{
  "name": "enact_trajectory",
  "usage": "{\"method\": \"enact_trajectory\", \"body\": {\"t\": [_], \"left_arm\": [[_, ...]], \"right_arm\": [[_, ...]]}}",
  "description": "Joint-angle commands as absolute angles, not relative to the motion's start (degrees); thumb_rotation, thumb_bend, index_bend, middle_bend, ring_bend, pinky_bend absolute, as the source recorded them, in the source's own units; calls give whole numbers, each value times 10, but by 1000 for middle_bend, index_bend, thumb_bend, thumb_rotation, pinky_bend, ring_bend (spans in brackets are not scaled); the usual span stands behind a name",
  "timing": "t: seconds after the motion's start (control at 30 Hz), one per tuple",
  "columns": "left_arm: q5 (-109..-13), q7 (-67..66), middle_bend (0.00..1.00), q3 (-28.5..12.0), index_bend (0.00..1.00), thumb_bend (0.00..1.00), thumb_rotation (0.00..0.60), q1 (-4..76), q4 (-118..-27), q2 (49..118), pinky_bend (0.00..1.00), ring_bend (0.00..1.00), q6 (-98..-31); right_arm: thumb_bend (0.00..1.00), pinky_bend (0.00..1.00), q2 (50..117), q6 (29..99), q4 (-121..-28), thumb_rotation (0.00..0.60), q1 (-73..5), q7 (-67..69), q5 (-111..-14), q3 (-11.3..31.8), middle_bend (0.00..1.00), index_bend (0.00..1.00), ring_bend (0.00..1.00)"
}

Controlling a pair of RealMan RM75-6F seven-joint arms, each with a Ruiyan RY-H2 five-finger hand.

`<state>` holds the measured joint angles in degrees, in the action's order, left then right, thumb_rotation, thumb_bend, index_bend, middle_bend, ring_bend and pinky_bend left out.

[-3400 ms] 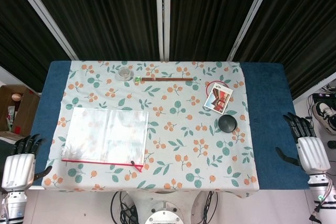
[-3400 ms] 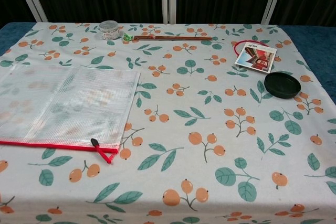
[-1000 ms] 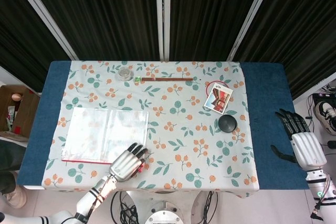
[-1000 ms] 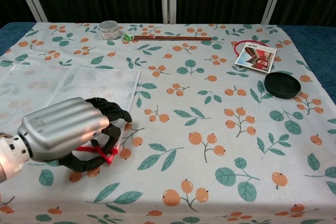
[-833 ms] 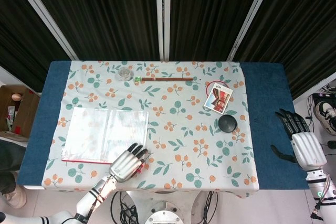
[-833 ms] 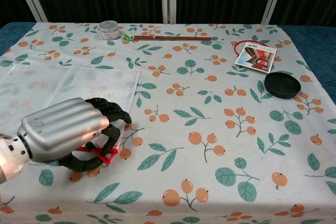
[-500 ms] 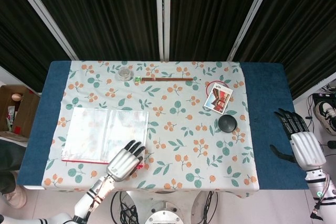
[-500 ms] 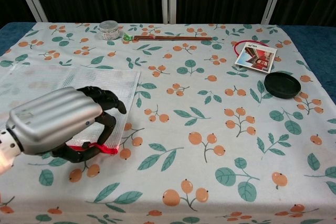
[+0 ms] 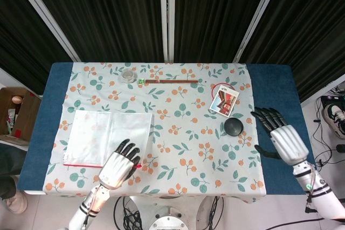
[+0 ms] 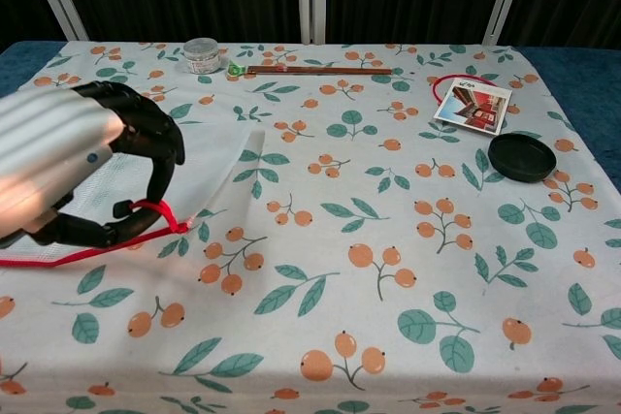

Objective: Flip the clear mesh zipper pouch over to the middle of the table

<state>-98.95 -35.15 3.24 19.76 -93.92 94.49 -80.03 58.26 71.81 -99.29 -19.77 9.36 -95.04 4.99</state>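
Observation:
The clear mesh zipper pouch [image 9: 108, 132] lies on the left part of the flowered tablecloth, with its red zipper edge [image 9: 81, 164] toward me. My left hand [image 9: 117, 168] grips the pouch's near right corner by the zipper. In the chest view this left hand [image 10: 68, 167] fills the left side, and the red zipper edge [image 10: 58, 257] hangs from its fingers with the corner raised off the cloth. The pouch [image 10: 215, 164] curls upward there. My right hand [image 9: 283, 138] hovers open over the blue table edge at the right, holding nothing.
A black round lid [image 9: 233, 127] and a printed card [image 9: 224, 101] on a red ring lie at the right. A wooden stick [image 9: 171, 81] and a small tin [image 9: 127, 75] lie along the far edge. A cardboard box [image 9: 16, 111] stands on the floor at the left.
My left hand has closed on the zipper corner and raised it off the cloth, drawing back to the left. My right hand has moved inward and forward toward the table.

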Motion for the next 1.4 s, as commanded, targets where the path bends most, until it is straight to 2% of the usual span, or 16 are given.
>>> {"method": "enact_trajectory", "body": {"t": [0.03, 0.23, 0.37, 0.57, 0.73, 0.93, 1.4], "left_arm": [[-1009, -375, 411, 25, 681, 393, 600, 182, -957, 947, 264, 316, -831], [-1029, -406, 509, 8, 688, 392, 600, 171, -980, 953, 392, 437, -860], [-1037, -426, 542, -2, 696, 390, 600, 165, -998, 956, 424, 467, -869], [-1041, -438, 568, -13, 697, 389, 600, 160, -1018, 954, 439, 485, -872], [-1038, -439, 569, -20, 698, 388, 600, 158, -1024, 954, 441, 486, -868], [-1038, -432, 568, -28, 698, 388, 600, 155, -1027, 949, 441, 486, -870], [-1033, -420, 567, -38, 704, 389, 600, 150, -1034, 941, 441, 486, -868]], "right_arm": [[183, 0, 586, 626, -1027, 600, -278, 86, -962, 74, 48, 31, 0], [170, 0, 628, 509, -1048, 600, -386, 90, -939, 110, 78, 92, 0], [155, 0, 673, 441, -1045, 600, -456, 70, -906, 138, 84, 114, 0], [155, 0, 740, 374, -1018, 600, -535, 31, -840, 165, 85, 180, 0], [155, 0, 793, 360, -983, 600, -576, -1, -801, 174, 101, 273, 0], [158, 0, 841, 363, -949, 600, -604, -19, -766, 174, 114, 298, 0], [215, 0, 919, 378, -871, 600, -631, 84, -769, 175, 167, 382, 0]]}}
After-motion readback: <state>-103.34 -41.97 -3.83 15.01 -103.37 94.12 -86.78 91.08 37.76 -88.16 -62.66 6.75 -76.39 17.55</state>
